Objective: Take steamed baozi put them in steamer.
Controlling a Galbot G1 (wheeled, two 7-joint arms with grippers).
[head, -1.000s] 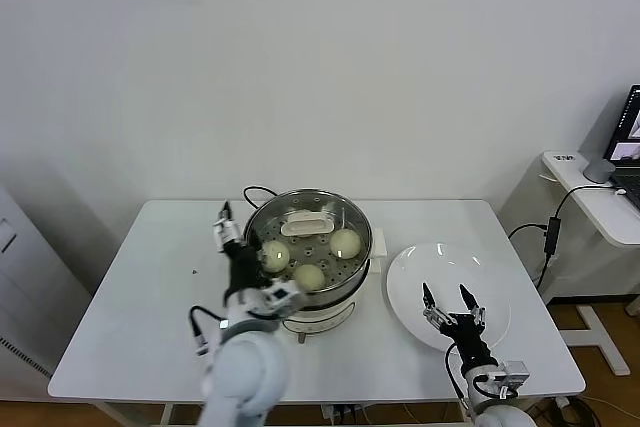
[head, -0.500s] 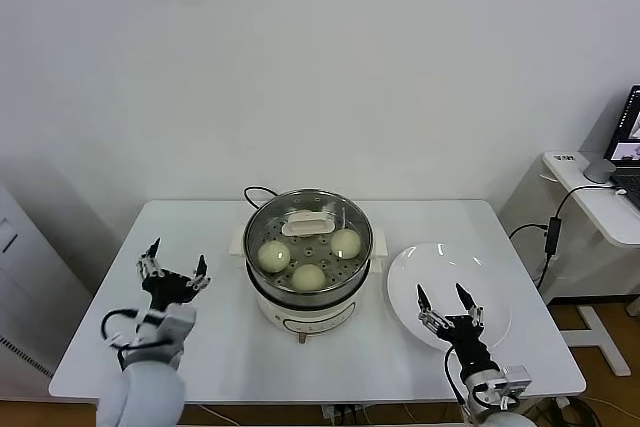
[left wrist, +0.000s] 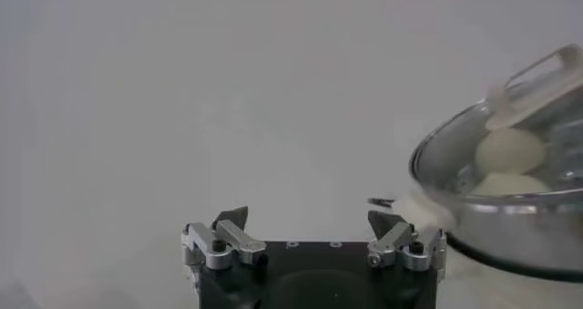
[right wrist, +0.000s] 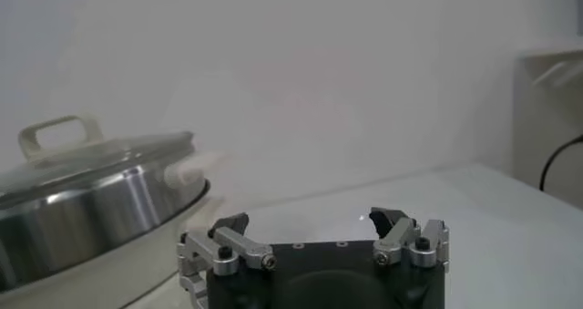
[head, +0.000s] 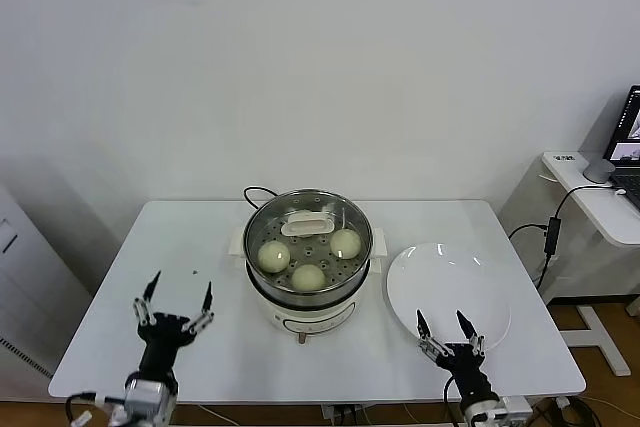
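Left gripper [head: 173, 304] high over the tabletop's [head: 110, 337] near left edge, pointing forward, fingers spread, empty. At centre, steamer [head: 308, 259] holding three steamed baozi [head: 274, 255] on its perforated floor, glass lid [head: 307, 215] lying on top. White plate [head: 450, 287] bare on the right. Right gripper [head: 446, 328] at the plate's near rim, pointing forward, fingers apart, empty. From the left wrist, baozi visible through the lid; from the right wrist, only steel wall and lid handle.
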